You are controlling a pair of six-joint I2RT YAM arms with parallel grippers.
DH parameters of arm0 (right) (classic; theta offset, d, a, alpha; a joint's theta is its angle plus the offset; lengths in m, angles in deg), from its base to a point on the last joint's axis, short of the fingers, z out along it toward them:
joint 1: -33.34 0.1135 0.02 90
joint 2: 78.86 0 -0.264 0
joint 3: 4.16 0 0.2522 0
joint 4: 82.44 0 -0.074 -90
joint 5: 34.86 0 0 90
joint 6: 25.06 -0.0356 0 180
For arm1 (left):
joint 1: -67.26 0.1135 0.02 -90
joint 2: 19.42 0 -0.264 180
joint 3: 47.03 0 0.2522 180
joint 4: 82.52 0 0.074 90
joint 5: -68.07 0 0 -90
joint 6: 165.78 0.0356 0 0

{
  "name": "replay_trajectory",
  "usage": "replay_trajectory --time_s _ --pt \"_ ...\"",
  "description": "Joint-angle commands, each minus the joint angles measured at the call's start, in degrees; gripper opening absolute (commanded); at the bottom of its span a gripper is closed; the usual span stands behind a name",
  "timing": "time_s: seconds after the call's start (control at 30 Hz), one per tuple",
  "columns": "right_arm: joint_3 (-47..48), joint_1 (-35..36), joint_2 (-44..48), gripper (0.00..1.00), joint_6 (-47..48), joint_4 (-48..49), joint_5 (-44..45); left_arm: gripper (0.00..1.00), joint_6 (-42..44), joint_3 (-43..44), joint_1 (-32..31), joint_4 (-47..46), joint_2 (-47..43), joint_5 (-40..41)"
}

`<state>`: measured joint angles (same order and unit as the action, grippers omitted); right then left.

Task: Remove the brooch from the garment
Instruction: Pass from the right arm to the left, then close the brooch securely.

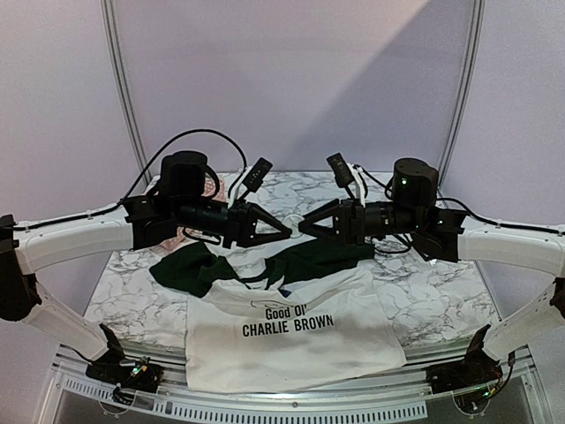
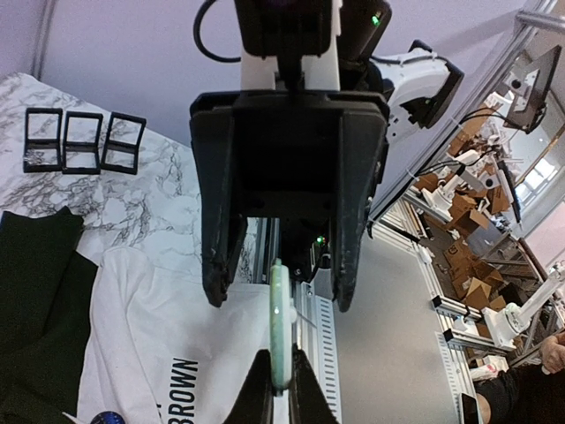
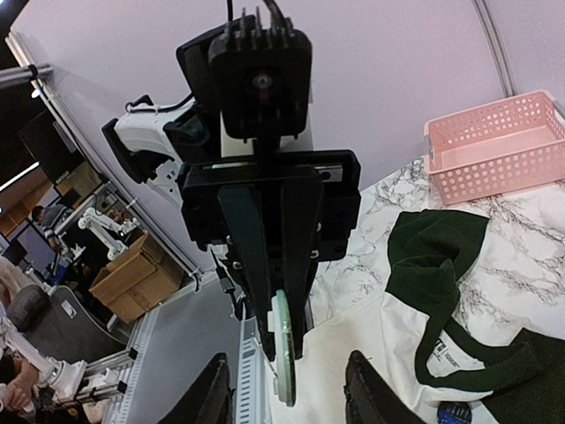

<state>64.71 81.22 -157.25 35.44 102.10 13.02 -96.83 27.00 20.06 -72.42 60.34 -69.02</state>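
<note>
Brooch (image 2: 280, 322) sitting edge-on, pale green, clenched in left gripper (image 2: 281, 389) above garment (image 1: 291, 336), which is lying near-centre on marble table (image 1: 415, 300) | right gripper (image 3: 291, 397) facing it, fingers released either side, apart | I am seeing pink basket (image 3: 494, 146) far left, black frames (image 2: 84, 141) far right | arms above collar

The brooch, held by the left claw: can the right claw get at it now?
Probably yes. The right claw is open and faces the pale green brooch with nothing between them; the left claw pinches it by one edge only.
</note>
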Motion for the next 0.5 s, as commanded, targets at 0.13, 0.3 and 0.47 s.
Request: replay_trajectory --time_s 0.13,0.3,0.47 --pt "-0.4 0.3 2.5 0.5 0.7 -1.0 1.1 0.0 0.3 0.5 -0.3 -0.7 -0.5 0.2" --pt "0.0 1.4 2.0 0.5 1.7 -1.7 3.3 0.0 0.2 0.4 -0.3 -0.6 -0.5 0.4" --pt "1.2 1.9 0.2 0.41 2.4 -3.5 2.7 0.0 0.1 0.5 -0.1 -0.6 -0.7 0.6"
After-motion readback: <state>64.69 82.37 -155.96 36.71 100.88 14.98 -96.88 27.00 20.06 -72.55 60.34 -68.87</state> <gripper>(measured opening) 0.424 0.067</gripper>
